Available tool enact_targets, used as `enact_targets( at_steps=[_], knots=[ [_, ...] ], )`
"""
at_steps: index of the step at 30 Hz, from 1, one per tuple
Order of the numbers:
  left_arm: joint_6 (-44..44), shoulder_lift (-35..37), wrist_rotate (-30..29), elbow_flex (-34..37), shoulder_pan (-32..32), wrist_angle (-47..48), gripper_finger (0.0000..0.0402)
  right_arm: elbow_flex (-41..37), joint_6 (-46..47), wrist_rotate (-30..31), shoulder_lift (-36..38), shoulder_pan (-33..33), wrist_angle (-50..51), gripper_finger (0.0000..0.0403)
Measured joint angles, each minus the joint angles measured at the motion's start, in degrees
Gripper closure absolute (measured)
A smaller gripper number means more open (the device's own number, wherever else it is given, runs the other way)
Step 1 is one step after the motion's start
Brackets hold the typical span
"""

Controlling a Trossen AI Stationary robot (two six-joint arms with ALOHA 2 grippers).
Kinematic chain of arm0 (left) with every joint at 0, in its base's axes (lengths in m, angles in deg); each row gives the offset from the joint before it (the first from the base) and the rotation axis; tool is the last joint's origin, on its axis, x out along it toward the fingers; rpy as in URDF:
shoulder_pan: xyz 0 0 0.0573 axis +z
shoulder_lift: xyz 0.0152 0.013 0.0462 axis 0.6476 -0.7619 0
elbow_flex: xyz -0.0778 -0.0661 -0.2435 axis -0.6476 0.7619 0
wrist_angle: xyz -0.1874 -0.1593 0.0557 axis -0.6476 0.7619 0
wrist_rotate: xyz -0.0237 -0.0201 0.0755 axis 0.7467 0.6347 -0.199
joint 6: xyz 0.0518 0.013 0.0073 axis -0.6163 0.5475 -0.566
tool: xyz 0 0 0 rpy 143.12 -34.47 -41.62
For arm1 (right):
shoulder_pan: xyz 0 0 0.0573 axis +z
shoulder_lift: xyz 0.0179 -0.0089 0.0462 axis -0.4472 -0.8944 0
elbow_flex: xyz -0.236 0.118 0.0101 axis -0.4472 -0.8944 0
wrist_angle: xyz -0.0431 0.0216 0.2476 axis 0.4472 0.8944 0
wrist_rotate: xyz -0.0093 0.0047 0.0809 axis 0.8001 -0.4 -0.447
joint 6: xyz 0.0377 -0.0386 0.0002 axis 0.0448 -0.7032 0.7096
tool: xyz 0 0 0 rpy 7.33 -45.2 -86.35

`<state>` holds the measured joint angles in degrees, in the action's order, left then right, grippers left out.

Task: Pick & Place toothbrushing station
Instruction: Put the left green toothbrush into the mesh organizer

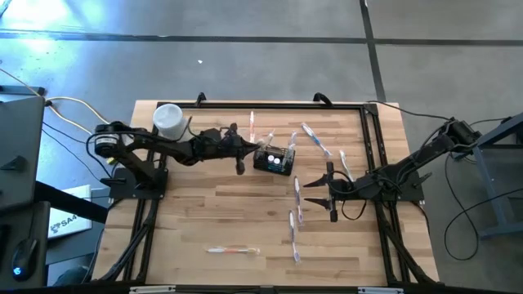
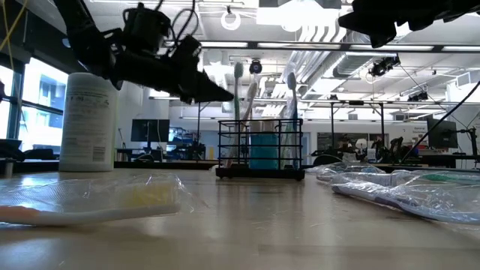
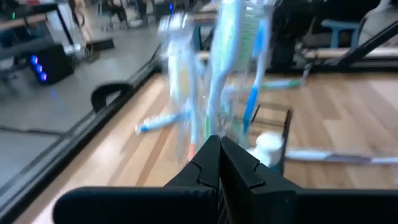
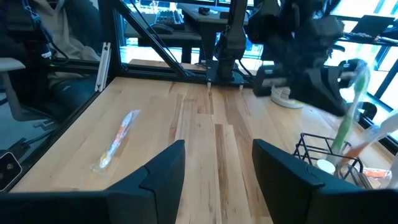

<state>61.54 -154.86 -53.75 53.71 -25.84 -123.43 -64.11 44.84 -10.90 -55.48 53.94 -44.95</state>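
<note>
Wooden slats make up your table (image 1: 204, 212), framed by black rails, with grey floor around it. Going left to right in the high view, you meet the white container (image 1: 168, 119) at the far left corner, then the left gripper (image 1: 239, 155), then the caddy (image 1: 274, 158), then a scatter of wrapped toothbrushes (image 1: 296, 214), then the right gripper (image 1: 328, 194). 1 more wrapped toothbrush (image 1: 233, 251) lies alone near the front edge.

Your left gripper has its fingers pressed together with nothing between them. It hangs above the table just beside the caddy's left wall, apart from the mesh as far as the low view shows. Judging from that, it looks placed to approach or nudge the caddy, and you would need to spread the fingers before any grasp.

The caddy stands upright near the table's far middle, with toothbrushes upright inside it, so it will tip its load if tilted.

Your right gripper waits with its fingers well apart and empty, over bare wood, the caddy off to its front right and not between its fingers.
</note>
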Motion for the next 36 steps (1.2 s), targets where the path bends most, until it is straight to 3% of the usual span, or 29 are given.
enact_targets(
  at_steps=[9, 36],
  knots=[
    [4.1, -6.8, -0.3, -4.7, 0.1, 0.5, 0.0402, 0.0, 0.0, 0.0, 0.0, 0.0, -0.1, 0.0222],
    [10.2, -7.2, -1.4, -6.6, 0.1, 3.7, 0.0402, 0.0, 0.3, 0.0, 0.0, 0.0, 1.2, 0.0222]
  ],
)
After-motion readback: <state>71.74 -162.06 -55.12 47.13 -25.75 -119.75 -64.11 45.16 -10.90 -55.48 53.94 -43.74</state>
